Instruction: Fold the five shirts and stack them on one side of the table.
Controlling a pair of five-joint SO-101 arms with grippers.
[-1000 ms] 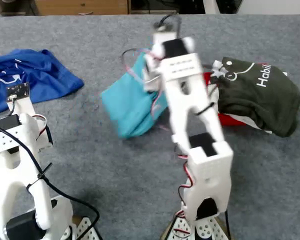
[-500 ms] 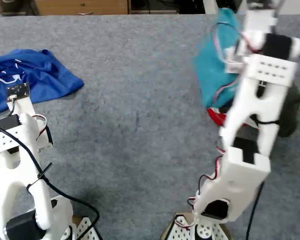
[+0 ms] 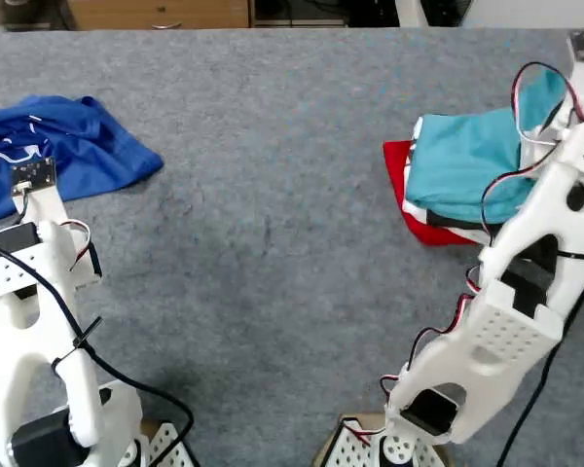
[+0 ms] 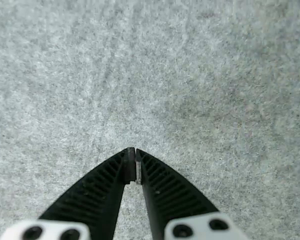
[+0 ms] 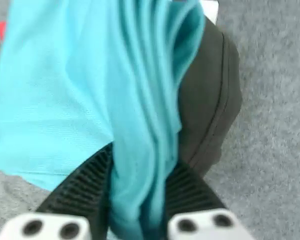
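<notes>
A folded teal shirt [image 3: 462,165] lies on top of the stack at the table's right side, over a dark olive shirt and a red shirt [image 3: 401,190]. My right gripper [image 5: 138,200] is shut on a bunched fold of the teal shirt [image 5: 95,85], with the dark olive shirt [image 5: 207,115] underneath. The right arm [image 3: 526,282] leans over the stack's right edge. A crumpled blue shirt [image 3: 63,146] lies at the far left. My left gripper [image 4: 132,167] is shut on nothing, just above bare grey carpet, near the blue shirt.
The grey carpeted table [image 3: 273,243] is bare across its middle. Wooden furniture [image 3: 156,12] runs along the far edge. Both arm bases stand at the near edge.
The right arm swung from the table's middle to the right, carrying the teal shirt, and lowered it onto the stack over the dark olive shirt. The left arm stayed still.
</notes>
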